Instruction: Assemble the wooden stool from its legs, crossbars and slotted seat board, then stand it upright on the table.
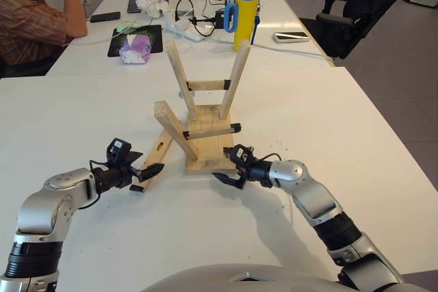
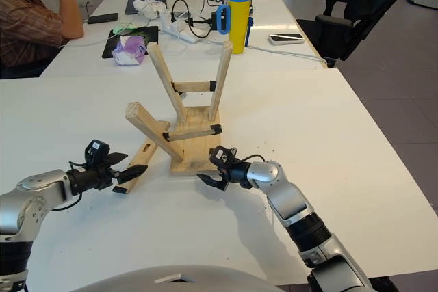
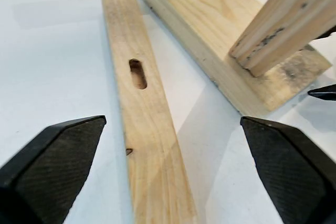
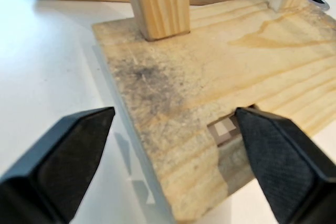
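The stool lies upside down: its seat board (image 1: 205,155) is flat on the table. Two legs (image 1: 181,80) stand up at the back, joined by a crossbar (image 1: 207,85). A third leg (image 1: 174,131) leans to the left, tied in by a second crossbar (image 1: 213,130). A loose slotted wooden piece (image 3: 142,129) lies flat beside the board's left edge. My left gripper (image 1: 149,177) is open, its fingers either side of that piece's near end. My right gripper (image 4: 174,113) is open astride the seat board's near corner, close to an empty square slot (image 4: 226,129).
A yellow bottle (image 1: 245,18) with a blue handle stands behind the stool, among cables, a purple tissue pack (image 1: 135,49) and a phone (image 1: 291,36). A person (image 1: 34,18) sits at the far left. There is free white table around both arms.
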### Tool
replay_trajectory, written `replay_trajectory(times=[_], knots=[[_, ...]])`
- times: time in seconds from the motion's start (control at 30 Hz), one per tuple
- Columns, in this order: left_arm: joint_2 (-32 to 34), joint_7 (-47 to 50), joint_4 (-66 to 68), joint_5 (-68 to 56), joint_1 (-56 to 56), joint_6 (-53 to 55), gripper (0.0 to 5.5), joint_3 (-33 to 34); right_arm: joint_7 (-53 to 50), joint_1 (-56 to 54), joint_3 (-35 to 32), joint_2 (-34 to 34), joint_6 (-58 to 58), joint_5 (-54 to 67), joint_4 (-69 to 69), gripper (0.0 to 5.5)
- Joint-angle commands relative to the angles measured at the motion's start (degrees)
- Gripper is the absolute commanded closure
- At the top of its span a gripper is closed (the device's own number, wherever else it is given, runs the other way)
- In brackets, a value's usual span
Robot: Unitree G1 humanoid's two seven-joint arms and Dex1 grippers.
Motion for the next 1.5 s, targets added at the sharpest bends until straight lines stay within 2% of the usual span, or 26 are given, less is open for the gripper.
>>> replay_trajectory(times=[0.03,0.23,0.4,0.57,0.73,0.87,1.0,1.13,1.27,1.5], knots=[[-0.5,3.7,-0.3,3.9,-0.7,0.9,1.11,-3.5,-0.5,3.2,1.7,1.1,5.5,-0.1,3.4,1.26],[-1.2,6.1,0.6,7.5,0.8,0.8,1.98,-7.6,-0.3,2.2,2.6,2.4,6.1,-0.3,3.5,1.26],[-0.9,7.0,3.4,10.1,0.9,-0.7,2.80,-7.7,-1.0,1.8,2.4,3.6,5.8,-0.3,2.5,1.26],[1.2,6.3,9.9,15.7,-1.2,-9.1,3.47,-9.4,0.0,1.3,0.0,3.0,3.5,1.6,-4.0,1.26],[0.0,7.2,20.0,17.3,-6.0,-16.3,3.48,-6.4,1.1,1.7,-6.4,2.9,10.5,9.5,-12.5,1.26],[-0.8,8.3,21.9,15.5,-10.7,-20.1,3.48,-1.4,4.4,4.0,-12.6,-0.6,16.3,17.6,-17.6,1.26],[-1.8,7.7,20.9,9.4,-16.5,-19.9,3.48,5.8,7.0,4.0,-17.8,-4.5,18.8,22.7,-16.2,1.26],[-1.0,5.4,17.7,2.7,-24.5,-20.2,3.48,11.2,8.8,3.0,-22.4,-8.4,16.2,23.3,-11.3,1.26],[-1.4,2.0,12.1,-4.0,-30.8,-19.2,3.48,12.4,11.9,1.8,-27.1,-10.1,11.6,25.8,-8.4,1.26],[-5.4,-0.5,1.6,-18.5,-35.6,-11.3,3.48,9.5,13.1,-8.6,-36.8,-11.5,19.2,39.3,-4.9,1.26]])
